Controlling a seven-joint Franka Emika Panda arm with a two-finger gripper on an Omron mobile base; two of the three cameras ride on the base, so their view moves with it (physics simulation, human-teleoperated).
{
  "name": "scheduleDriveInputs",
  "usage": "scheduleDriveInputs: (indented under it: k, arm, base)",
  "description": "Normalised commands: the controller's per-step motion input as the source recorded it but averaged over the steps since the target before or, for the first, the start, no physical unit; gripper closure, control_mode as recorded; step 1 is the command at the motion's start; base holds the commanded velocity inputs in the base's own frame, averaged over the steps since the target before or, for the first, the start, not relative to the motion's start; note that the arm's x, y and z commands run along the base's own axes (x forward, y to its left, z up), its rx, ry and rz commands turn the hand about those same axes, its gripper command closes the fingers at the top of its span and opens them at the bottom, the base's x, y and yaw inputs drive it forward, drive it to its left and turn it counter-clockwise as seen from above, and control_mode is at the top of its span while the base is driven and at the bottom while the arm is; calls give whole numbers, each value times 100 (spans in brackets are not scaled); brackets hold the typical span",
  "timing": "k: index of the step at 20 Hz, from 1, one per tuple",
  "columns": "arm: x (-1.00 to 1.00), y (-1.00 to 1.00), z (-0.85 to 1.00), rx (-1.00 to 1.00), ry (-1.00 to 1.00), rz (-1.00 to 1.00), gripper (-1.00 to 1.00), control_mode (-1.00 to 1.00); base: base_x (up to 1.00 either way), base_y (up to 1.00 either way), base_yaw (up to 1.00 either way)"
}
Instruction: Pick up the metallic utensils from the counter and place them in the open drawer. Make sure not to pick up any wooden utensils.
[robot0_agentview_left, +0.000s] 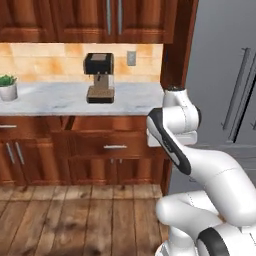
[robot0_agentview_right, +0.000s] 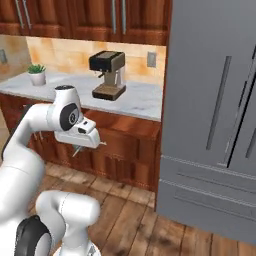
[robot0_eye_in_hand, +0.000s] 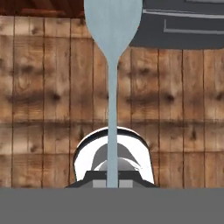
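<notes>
My gripper (robot0_eye_in_hand: 112, 180) is shut on the thin handle of an all silver-grey metallic spoon (robot0_eye_in_hand: 112, 65). Its bowl points away from the hand, over the wooden plank floor. In the right base view the gripper (robot0_agentview_right: 80, 146) hangs under the white hand, in front of the reddish-brown cabinets, with a slim grey sliver of the spoon (robot0_agentview_right: 102, 144) poking out. A wide drawer (robot0_agentview_left: 115, 146) with a steel handle, below the marble top, looks pulled out a little. The counter and the wooden utensils are out of view.
A brown coffee machine (robot0_agentview_left: 100, 77) stands on the narrow marble top (robot0_agentview_left: 55, 97), with a small potted plant (robot0_agentview_left: 7, 87) at its left end. A tall grey fridge (robot0_agentview_right: 215, 115) fills the right side. Wooden floor (robot0_agentview_left: 75, 215) lies between the base and the cabinets.
</notes>
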Motion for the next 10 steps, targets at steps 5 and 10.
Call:
scheduleDriveInputs:
  k: [5,10]
  arm:
    - [0,0,0,0,0,0,100,100]
    - [0,0,0,0,0,0,100,100]
  base:
    - [17,43,-81]
    - [8,97,-45]
